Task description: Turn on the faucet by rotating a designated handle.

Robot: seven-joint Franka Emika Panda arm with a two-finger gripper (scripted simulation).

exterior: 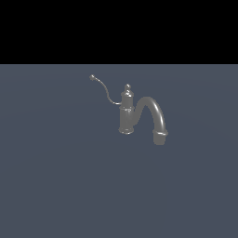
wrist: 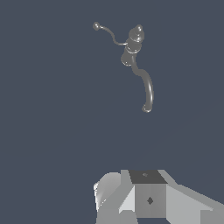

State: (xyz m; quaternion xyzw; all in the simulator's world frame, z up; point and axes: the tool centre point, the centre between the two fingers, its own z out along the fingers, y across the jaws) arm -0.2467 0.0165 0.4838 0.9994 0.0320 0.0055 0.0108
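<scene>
- Since only the blocky base of my fingers point(wrist: 146, 197) shows in the wrist view, I cannot tell how wide they stand; they hold nothing.
- Well apart from them, one faucet point(exterior: 127, 114) stands upright on the grey surface point(exterior: 56, 176).
- Its one handle point(exterior: 103, 87) looks thin, rigid, probably slippery; I'd push near the ball tip.
- One spout point(exterior: 155, 116), one finial point(exterior: 128, 87).

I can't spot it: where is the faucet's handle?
In the exterior view, the handle springs from the faucet body toward the exterior view's left, opposite the spout.
</scene>
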